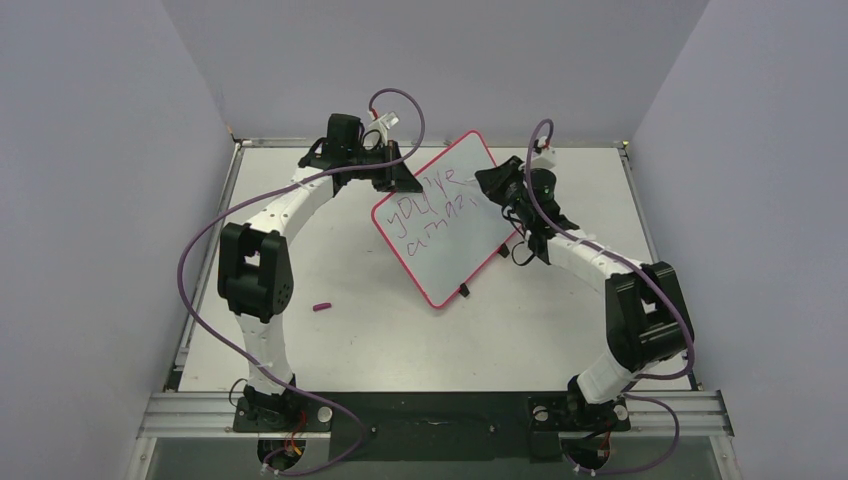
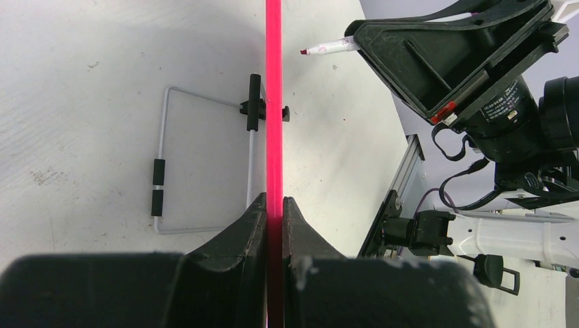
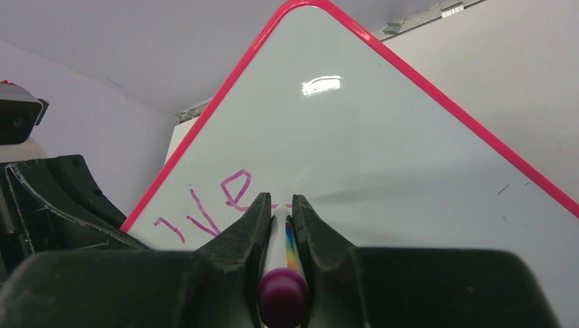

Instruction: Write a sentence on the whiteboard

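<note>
The whiteboard, white with a red-pink rim, is propped up at a tilt in the middle of the table. My left gripper is shut on its upper-left rim; in the left wrist view the rim runs edge-on between the closed jaws of this gripper. My right gripper is shut on a white marker pen with a purple end, its tip close to the board face. The sentence shows as two reddish-purple lines, with the letters just left of the pen.
A purple pen cap lies on the table left of the board. A wire stand with black sleeves hangs behind the board. The table's metal frame edge and side walls close in the workspace.
</note>
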You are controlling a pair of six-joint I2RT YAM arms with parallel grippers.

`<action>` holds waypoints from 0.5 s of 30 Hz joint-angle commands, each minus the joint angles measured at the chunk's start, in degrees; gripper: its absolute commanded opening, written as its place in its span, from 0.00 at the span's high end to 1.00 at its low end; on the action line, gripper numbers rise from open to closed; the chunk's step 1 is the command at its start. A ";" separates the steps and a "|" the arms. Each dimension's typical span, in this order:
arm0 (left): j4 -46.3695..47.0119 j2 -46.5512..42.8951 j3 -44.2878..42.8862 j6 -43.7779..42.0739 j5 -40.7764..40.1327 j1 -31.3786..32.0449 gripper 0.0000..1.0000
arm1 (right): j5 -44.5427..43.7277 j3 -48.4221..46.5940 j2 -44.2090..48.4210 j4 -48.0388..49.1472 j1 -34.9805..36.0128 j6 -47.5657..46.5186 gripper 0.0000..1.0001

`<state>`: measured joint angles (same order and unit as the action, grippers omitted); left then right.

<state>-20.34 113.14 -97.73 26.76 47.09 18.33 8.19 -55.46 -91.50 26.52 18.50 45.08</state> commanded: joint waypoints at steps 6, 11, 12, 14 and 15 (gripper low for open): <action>4.06 -4.61 -1.06 1.22 5.00 0.48 1.00 | 0.45 -2.16 -1.93 1.18 0.82 -0.26 1.00; 4.09 -4.58 -1.14 1.23 5.03 0.48 1.00 | 0.33 -1.35 -2.57 1.44 0.71 -0.41 1.00; 4.08 -4.59 -1.21 1.24 4.98 0.48 1.00 | 0.27 -1.19 -2.72 1.43 0.69 -0.40 1.00; 4.00 -4.60 -1.23 1.23 5.00 0.48 1.00 | 0.00 -1.10 -2.79 1.24 0.66 -0.49 1.00; 4.00 -4.60 -1.23 1.21 5.00 0.48 1.00 | -0.09 -0.99 -2.84 1.16 0.55 -0.55 1.00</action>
<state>-20.34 113.08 -97.73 26.74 47.07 18.33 8.38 -56.07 -93.56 25.71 19.18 45.06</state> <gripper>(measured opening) 0.040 0.107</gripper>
